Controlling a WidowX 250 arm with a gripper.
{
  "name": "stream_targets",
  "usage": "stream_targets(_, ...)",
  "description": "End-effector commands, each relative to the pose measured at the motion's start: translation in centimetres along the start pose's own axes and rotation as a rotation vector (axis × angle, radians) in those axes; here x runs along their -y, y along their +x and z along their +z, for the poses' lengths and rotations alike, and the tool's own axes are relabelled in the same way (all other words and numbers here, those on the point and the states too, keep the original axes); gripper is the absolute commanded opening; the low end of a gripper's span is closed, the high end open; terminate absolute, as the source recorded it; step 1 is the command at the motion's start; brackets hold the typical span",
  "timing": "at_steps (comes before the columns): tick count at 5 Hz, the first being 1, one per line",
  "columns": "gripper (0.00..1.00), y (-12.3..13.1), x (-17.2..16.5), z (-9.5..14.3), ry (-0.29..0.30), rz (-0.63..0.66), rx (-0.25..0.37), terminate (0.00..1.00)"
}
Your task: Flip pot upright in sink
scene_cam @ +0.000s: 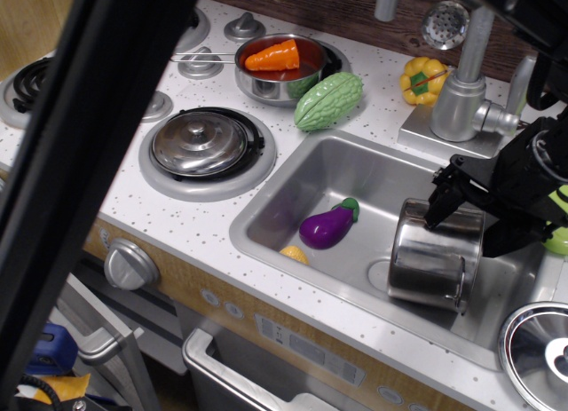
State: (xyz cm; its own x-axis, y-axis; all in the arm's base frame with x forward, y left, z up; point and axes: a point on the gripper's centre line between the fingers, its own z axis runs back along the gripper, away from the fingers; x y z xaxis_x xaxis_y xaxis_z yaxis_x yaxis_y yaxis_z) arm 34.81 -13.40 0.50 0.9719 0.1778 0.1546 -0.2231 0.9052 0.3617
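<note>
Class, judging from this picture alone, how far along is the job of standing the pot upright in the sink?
Done: the gripper has reached the pot, its open fingers straddling the upper edge. In hand: lining up a grasp; nothing looks clamped. Left: the pot lies tilted on the sink floor, so gripping, turning and setting it upright all remain.

A purple eggplant point(327, 225) lies beside a yellow piece point(295, 253); a green gourd point(328, 100) and saucepan point(281, 68) sit on the counter.

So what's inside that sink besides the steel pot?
In the sink: a purple eggplant and a yellow piece half hidden by the front wall. The pot covers whatever lies beneath it.
</note>
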Motion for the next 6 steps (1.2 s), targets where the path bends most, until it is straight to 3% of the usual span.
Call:
stream_targets(1,0.0,0.4,-1.1,0.5,-0.02,-0.004,0.036,0.0)
stream_targets(3,0.0,-0.5,-3.9,-0.2,-0.027,-0.068,0.034,0.0)
stream_targets(4,0.0,-0.8,-6.0,-0.5,-0.082,-0.083,0.027,0.0)
stream_targets(5,0.0,-1.2,-6.8,-1.2,-0.185,-0.047,0.023,0.0)
stream_targets(6,0.0,-1.1,-7.0,-1.6,-0.206,-0.049,0.022,0.0)
